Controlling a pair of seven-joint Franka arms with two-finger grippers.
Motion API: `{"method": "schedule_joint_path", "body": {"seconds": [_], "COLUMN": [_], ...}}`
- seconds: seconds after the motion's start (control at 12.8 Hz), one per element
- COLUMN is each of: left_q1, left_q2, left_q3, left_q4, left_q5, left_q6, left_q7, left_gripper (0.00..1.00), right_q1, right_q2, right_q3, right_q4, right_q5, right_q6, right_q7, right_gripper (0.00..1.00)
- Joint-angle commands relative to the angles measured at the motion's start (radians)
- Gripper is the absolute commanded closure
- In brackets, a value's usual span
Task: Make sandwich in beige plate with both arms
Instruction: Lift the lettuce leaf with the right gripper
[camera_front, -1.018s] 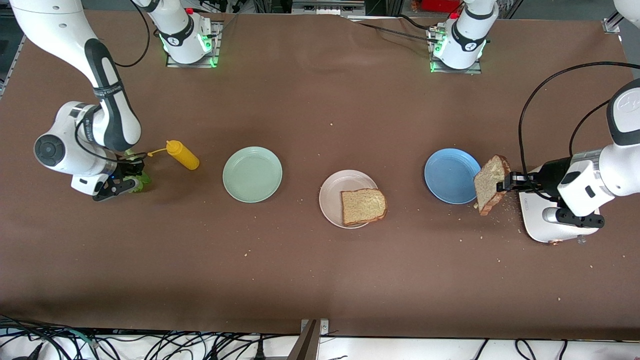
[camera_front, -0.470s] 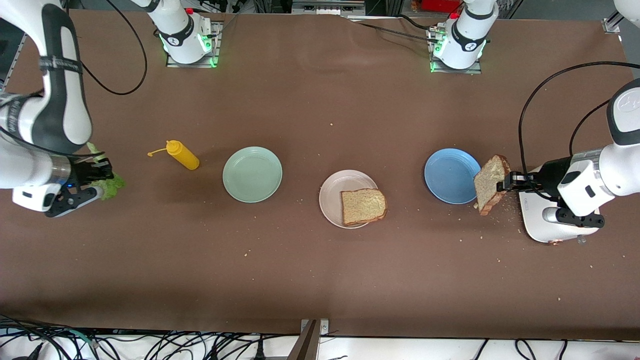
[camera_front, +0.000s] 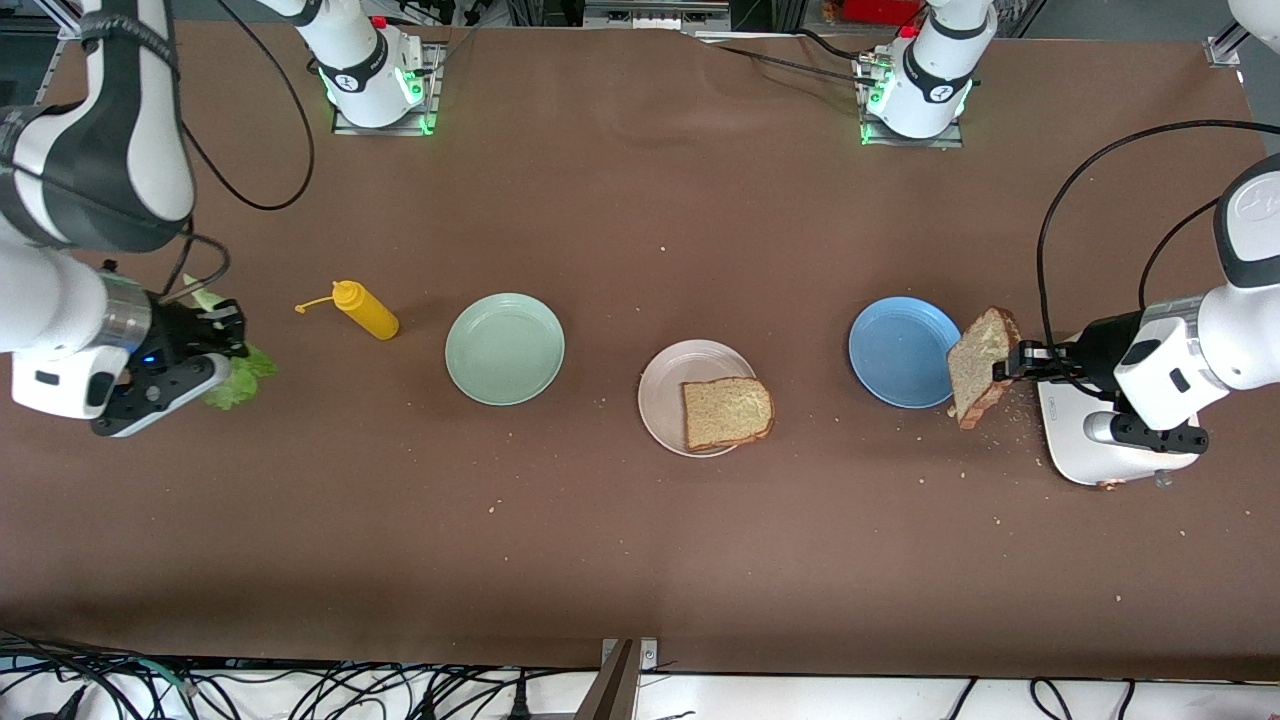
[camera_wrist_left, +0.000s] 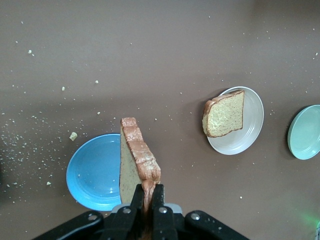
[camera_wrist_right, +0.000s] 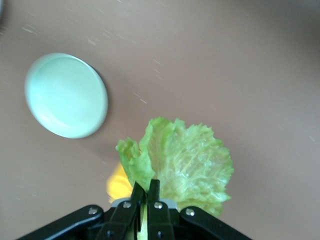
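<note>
High front camera, two wrist cameras

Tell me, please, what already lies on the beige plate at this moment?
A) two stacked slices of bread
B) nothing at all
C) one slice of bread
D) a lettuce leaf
C: a single bread slice rests on the beige plate, while the second slice is gripped by the left gripper and the lettuce leaf by the right gripper.

Your right gripper (camera_wrist_right: 145, 192) is pinching the ruffled green lettuce leaf (camera_wrist_right: 187, 162) up over the brown table (camera_wrist_right: 225, 65), a yellow bottle (camera_wrist_right: 119, 185) peeking out beneath it, mint-green plate (camera_wrist_right: 65, 95) well apart.
</note>
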Motion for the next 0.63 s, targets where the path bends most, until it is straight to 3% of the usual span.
{"method": "schedule_joint_path", "body": {"seconds": [0.0, 0.31, 0.55], "left_q1": [-0.004, -0.004, -0.004], "left_q2": [-0.014, -0.014, -0.013], "left_q3": [-0.004, -0.004, -0.003], "left_q4": [0.006, 0.006, 0.006], "left_q5": [0.021, 0.021, 0.013], "left_q6": [-0.019, -0.021, -0.019], "left_q7": [-0.016, -0.016, -0.021], "left_gripper": [1.0, 1.0, 1.0], "right_q1": [0.119, 0.353, 0.516], "right_q2": [0.009, 0.024, 0.101], "right_q3": [-0.008, -0.008, -0.008], "right_q4": [0.035, 0.033, 0.033], "right_q5": [0.087, 0.122, 0.12], "right_q6": [0.0, 0.237, 0.441], "right_q7": [0.051, 0.059, 0.162], "right_gripper": [1.0, 1.0, 1.0]}}
